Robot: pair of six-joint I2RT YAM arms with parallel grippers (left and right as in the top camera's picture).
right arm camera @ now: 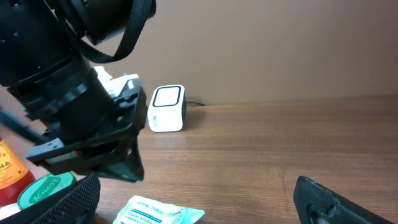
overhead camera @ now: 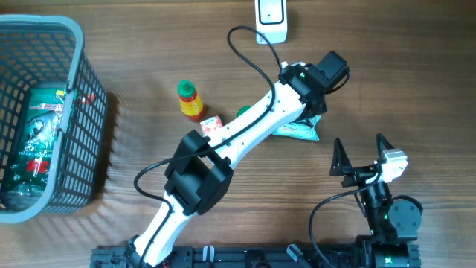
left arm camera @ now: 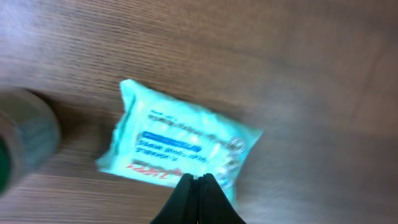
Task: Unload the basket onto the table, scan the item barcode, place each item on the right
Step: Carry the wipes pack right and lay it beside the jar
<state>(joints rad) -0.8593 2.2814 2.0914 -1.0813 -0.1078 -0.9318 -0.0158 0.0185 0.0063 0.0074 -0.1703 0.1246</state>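
A teal wipes packet (overhead camera: 299, 132) lies flat on the wooden table, printed side up (left arm camera: 180, 146). My left gripper (left arm camera: 199, 179) is shut, its black tips together over the packet's near edge. From the right wrist view the left gripper (right arm camera: 127, 163) hangs a little above the packet (right arm camera: 158, 213), apart from it. In the overhead view the left gripper (overhead camera: 314, 112) is right above the packet. A white barcode scanner (overhead camera: 271, 18) stands at the far edge (right arm camera: 166, 107). My right gripper (overhead camera: 362, 152) is open wide and holds nothing (right arm camera: 199, 205), just right of the packet.
A grey basket (overhead camera: 74, 112) with green packs stands at the far left. A sauce bottle (overhead camera: 190, 100), a small red-and-white box (overhead camera: 212, 125) and a green-lidded jar (right arm camera: 46, 190) sit left of the packet. The scanner's black cable (overhead camera: 249, 56) shows briefly behind it.
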